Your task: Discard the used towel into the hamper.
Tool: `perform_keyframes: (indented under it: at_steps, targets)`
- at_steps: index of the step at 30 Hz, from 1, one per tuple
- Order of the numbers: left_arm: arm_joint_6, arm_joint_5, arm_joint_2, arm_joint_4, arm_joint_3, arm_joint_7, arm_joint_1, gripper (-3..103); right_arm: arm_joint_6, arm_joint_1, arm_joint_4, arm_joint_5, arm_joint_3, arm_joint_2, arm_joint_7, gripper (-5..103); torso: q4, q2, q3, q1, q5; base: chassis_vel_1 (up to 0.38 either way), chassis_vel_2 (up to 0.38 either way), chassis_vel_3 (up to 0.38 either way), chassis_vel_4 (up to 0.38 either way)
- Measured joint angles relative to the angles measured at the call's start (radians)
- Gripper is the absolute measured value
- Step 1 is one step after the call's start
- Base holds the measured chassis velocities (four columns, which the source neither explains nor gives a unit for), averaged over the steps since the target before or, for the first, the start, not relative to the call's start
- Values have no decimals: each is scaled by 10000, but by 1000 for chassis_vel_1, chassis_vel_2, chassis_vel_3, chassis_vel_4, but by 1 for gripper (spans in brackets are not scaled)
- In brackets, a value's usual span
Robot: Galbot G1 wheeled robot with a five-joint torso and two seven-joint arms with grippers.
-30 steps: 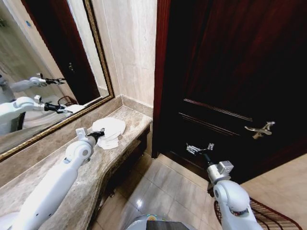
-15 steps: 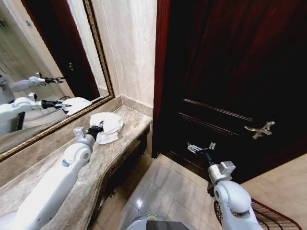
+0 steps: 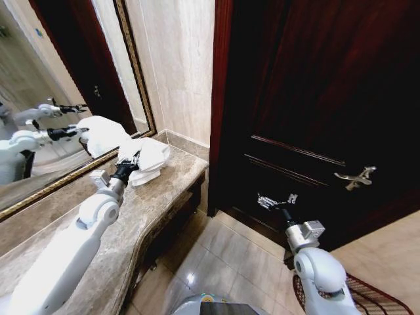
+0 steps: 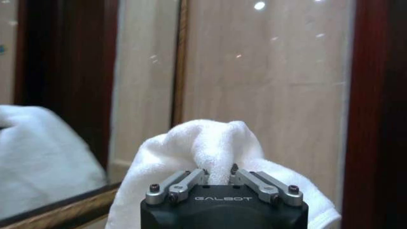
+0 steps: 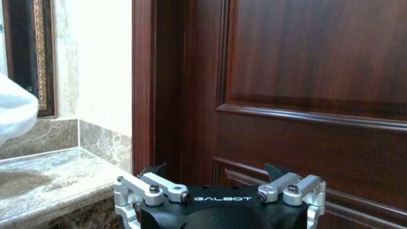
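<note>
My left gripper (image 3: 128,170), left of centre in the head view, has its fingers pinched together on a fold of the white towel (image 3: 149,159), which hangs bunched above the marble counter (image 3: 131,230), close to the gilt-framed mirror (image 3: 59,98). I judge the towel soft, light and floppy: it will sag and trail from wherever I pinch it, so a thick gathered fold near its middle is the safest hold (a thin edge could slide out). It won't break, though a dangling corner could catch on the counter's lip.

From my left wrist, the towel (image 4: 210,157) humps up right over my fingers (image 4: 184,183), which are drawn in tight against the cloth; that shows the grip itself, which the head view leaves too small to judge. The head view in turn shows the dark wooden door (image 3: 315,98) at the right and the hamper (image 3: 367,298), a reddish wire basket at the lower right corner of the frame, well apart from the towel.

My right gripper (image 3: 275,200) hangs idle before the door, lower centre; from its own wrist the fingers (image 5: 146,186) are spread wide, holding nothing.
</note>
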State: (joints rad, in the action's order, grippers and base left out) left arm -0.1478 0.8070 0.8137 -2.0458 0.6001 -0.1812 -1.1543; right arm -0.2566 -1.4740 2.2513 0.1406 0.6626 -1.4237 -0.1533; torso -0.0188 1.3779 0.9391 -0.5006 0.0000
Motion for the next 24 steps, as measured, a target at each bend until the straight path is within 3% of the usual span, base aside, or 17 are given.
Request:
perform_keyframes:
  at_steps: [3,13,17,20,24]
  targets:
    - [2,63,-34,-380,6,113,-122,10,-2,2,48,0,2,-3,1,100,0,0,0,0,0,0,0,0,0]
    - [532,-26,-226,-813,-184,1611,-152,10,0,-27,111,38,131,31,-20,100,0,0,0,0,0,0,0,0,0]
    - [901,-88,-248,-766,-263,2291,-81,10,-8,-22,192,122,157,78,-41,100,-1,0,0,0,1,0,0,0,0]
    - [1640,-456,-271,-411,-296,3336,-137,10,-23,-33,293,236,174,103,-63,100,-1,-1,0,0,-1,0,0,0,0]
    - [2113,-508,-229,-331,-282,3987,-354,10,-28,-68,360,279,181,108,-83,100,0,-1,0,0,-1,0,0,0,0]
